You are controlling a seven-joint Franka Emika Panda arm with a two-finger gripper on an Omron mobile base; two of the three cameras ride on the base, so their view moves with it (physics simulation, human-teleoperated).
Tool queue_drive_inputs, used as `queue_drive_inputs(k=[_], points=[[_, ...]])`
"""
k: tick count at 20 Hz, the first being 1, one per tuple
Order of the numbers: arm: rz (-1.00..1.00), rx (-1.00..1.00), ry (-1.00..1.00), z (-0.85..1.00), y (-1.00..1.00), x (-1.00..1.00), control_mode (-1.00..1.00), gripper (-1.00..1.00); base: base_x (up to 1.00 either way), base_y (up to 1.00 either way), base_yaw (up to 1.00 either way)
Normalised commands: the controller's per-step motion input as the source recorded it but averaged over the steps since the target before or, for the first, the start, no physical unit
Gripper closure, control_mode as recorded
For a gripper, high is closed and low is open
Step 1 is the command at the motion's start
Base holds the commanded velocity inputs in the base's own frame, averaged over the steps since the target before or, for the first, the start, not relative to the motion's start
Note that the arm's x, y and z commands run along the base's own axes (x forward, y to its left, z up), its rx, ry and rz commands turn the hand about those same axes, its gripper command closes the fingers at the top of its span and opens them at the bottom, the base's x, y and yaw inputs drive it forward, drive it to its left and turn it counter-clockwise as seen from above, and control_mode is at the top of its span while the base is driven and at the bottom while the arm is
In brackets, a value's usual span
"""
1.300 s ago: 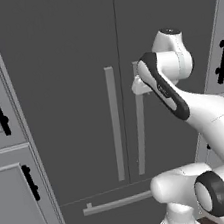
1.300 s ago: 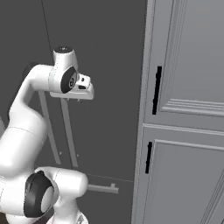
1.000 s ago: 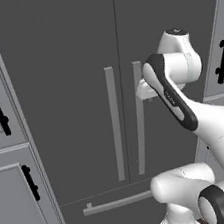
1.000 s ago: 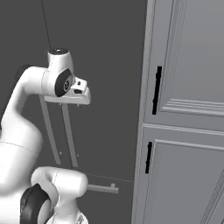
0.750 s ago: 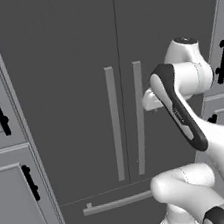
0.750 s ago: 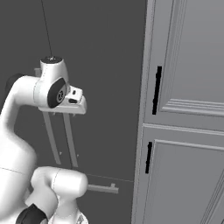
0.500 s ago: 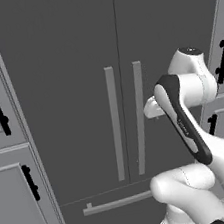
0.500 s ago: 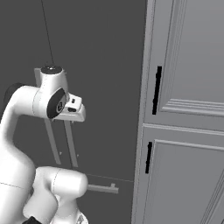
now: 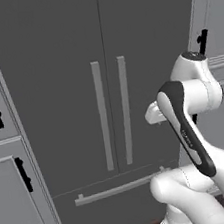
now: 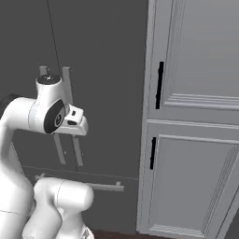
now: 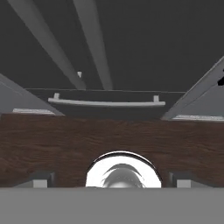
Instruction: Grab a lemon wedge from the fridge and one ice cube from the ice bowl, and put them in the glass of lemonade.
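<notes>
Trouble could start with the doors: the tall dark grey double-door fridge (image 9: 79, 78) is shut, so the lemon wedge is presumably sealed inside, out of sight. Left of the fridge, a grey panelled cabinet with black handles (image 9: 3, 149) stands flush against it. At the fridge's middle, two long light grey vertical bar handles (image 9: 113, 113) run close side by side; a sloppy reach could hook the wrong one or jam between them. Below them sits the bottom drawer's horizontal bar (image 9: 122, 187), another thing to snag. Right of the handles, the white arm's end effector (image 10: 77, 122) hangs clear of the fridge front, fingers spread wide on nothing. It points down toward the brown wooden floor (image 11: 109, 135), so it must swing back up before any pull.
</notes>
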Motion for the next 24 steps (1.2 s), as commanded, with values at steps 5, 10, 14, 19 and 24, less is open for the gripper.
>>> queue_drive_inputs(k=[5, 10, 14, 19, 24], points=[[0.00, 0.00, 0.00, 0.00, 0.00, 0.00, 1.00, -1.00, -0.71, -0.35, -0.60], [0.00, 0.00, 0.00, 0.00, 0.00, 0.00, 1.00, -1.00, -0.14, -0.59, -0.67], [0.00, 0.00, 0.00, 0.00, 0.00, 0.00, 1.00, -1.00, 0.26, -0.67, -0.56], [0.00, 0.00, 0.00, 0.00, 0.00, 0.00, 1.00, -1.00, 1.00, -0.10, -0.28], [0.00, 0.00, 0.00, 0.00, 0.00, 0.00, 1.00, -1.00, 0.33, 0.15, -0.38]])
